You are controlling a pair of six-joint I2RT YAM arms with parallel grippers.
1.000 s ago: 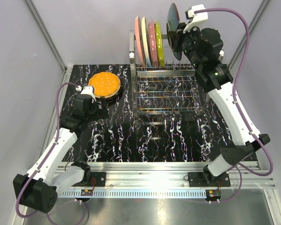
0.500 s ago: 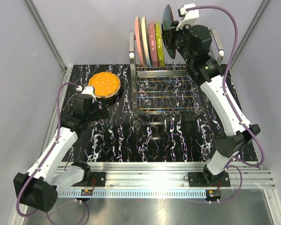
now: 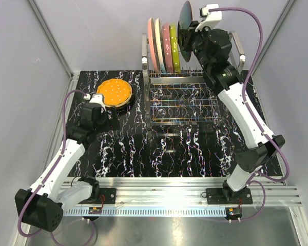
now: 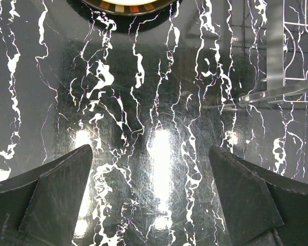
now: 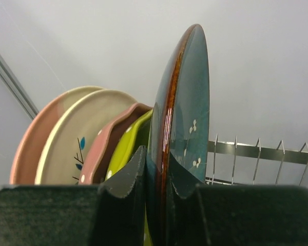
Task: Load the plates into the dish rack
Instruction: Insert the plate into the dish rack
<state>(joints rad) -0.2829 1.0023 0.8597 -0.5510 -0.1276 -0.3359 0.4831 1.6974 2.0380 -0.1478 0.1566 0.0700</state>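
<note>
The teal plate [image 5: 187, 102] is clamped upright by the right gripper [image 5: 158, 177], just beside four plates [image 3: 161, 46] stood in the dish rack [image 3: 179, 102] (pink, cream, dotted pink, green). The left gripper [image 4: 151, 200] is held wide open near the orange plate [image 3: 114, 91].

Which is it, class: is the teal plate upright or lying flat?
Upright. The teal plate stands on edge, its rim running vertically, pinched by the right gripper and parallel to the racked plates.
</note>
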